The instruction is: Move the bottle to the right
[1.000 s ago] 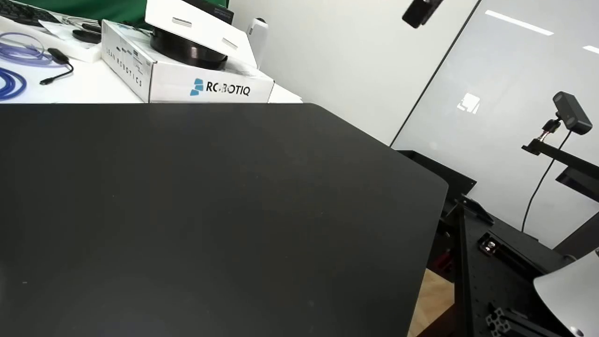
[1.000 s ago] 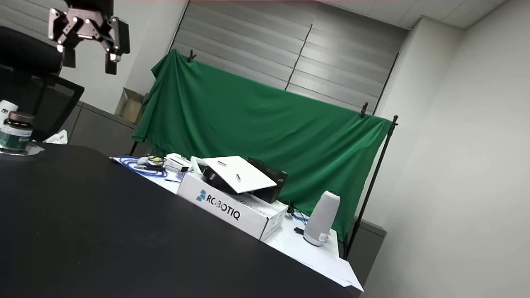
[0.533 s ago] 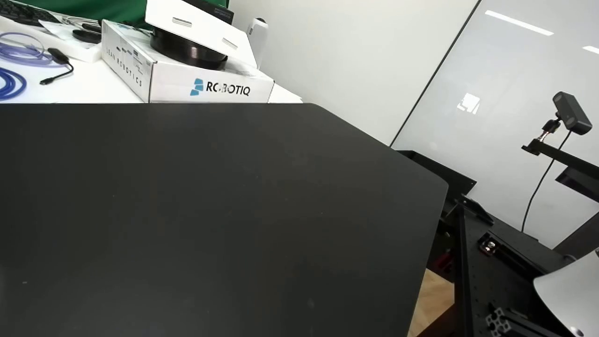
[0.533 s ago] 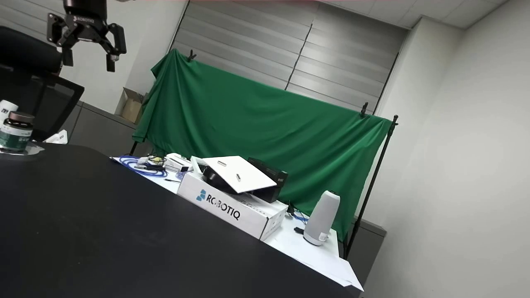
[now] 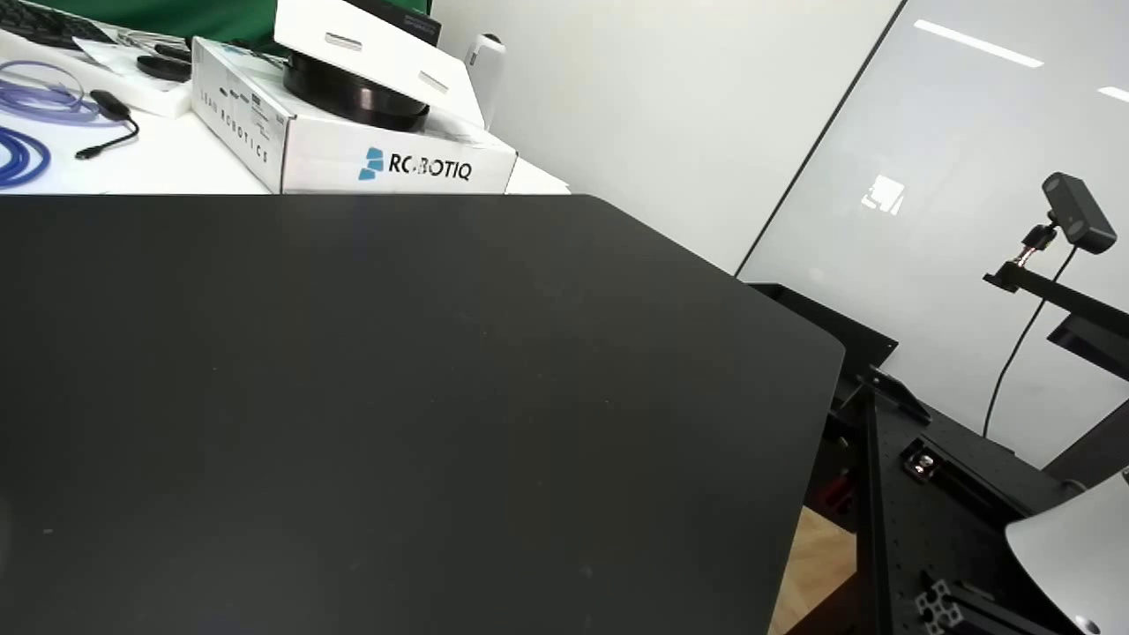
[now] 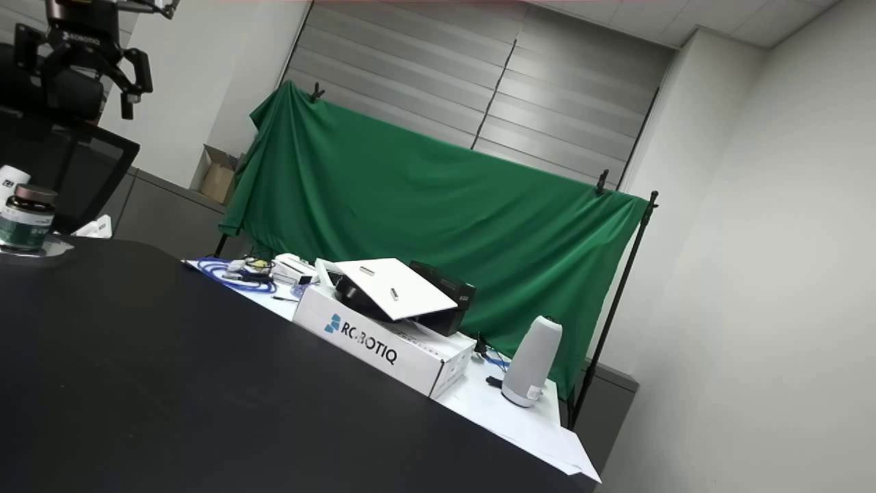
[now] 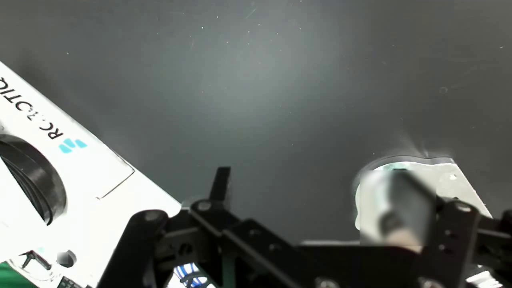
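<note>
One gripper (image 6: 89, 100), two fingers (image 6: 127, 107) spread; in an exterior view, one brown-capped bottle (image 6: 26, 224) stands left of one printed box (image 6: 373, 346).

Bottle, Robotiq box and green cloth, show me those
Bottle (image 6: 26, 222): in an exterior view, its label.
Robotiq box (image 6: 378, 346): in an exterior view, its printed side.
Green cloth (image 6: 438, 198): in an exterior view, its middle.

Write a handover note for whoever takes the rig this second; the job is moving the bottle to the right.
Gripper: open, nothing seen in its grip, raised in the air.
Bottle: upright on a pale flat piece, at the left edge of an exterior view, apart from and lower than the gripper.
Done: no grasp on it; whether it was shifted already, these views can't settle.
Left: if not, probably line up, lower, close, carry right, release.
</note>
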